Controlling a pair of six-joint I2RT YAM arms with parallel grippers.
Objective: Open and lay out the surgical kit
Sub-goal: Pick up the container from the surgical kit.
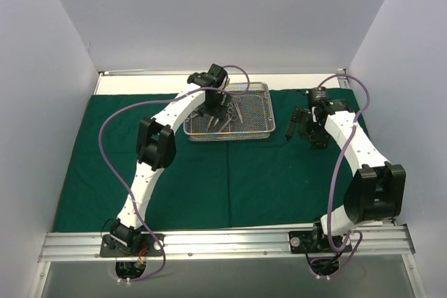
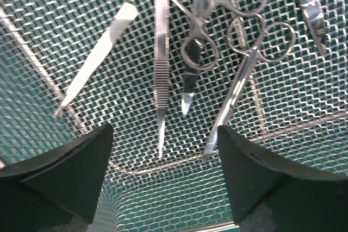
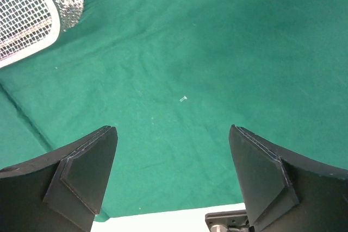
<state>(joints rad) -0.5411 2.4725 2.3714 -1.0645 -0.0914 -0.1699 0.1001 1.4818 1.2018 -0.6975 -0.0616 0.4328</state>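
The dark green cloth (image 1: 230, 179) lay spread flat. The wire-mesh tray (image 1: 230, 133) stood at its far centre and held the steel instruments (image 2: 242, 74). The left fingers (image 2: 65, 177) hung wide over the instruments, gripping nothing. The right fingers (image 3: 81, 177) stood wide above bare cloth, right of the tray.

Left gripper (image 2: 163, 134) hung over the wire-mesh tray (image 2: 304, 96), jaws wide apart, nothing clamped. Ribbed tweezers (image 2: 161, 74) lay on the mesh, tip pointing down between the fingers (image 2: 70, 172). Left of the tweezers: flat blade-like tool (image 2: 95, 61), angled. Right of them: ring-handled clamp (image 2: 198, 25), then scissors (image 2: 242, 80). Green cloth (image 2: 27, 101) showed through the mesh.
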